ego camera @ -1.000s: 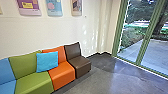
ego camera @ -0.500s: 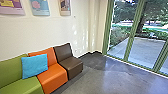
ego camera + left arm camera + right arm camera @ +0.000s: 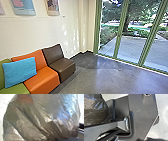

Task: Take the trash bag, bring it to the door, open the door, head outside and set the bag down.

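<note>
In the left wrist view the trash bag (image 3: 41, 119) shows large and close to the camera, a thin, see-through, wrinkled plastic bag with brownish and reddish contents. Part of the same bag (image 3: 92, 110) appears in the right wrist view, beside the robot's dark base plate. How the bag is held is hidden, and I cannot tell how either gripper stands. In the head view, green-framed glass panels (image 3: 130, 50) rise on the right, with a paved path outside; which of them is the door, I cannot tell.
A row of coloured seats, with a brown one (image 3: 58, 60) at its end, stands along the white wall (image 3: 30, 32). On the orange and green seats leans a blue cushion (image 3: 20, 71). Grey floor (image 3: 100, 80) runs to the glass.
The head camera has turned to the right: seats and wall posters sit further left in view, and more of the glass front and the path outside shows.
</note>
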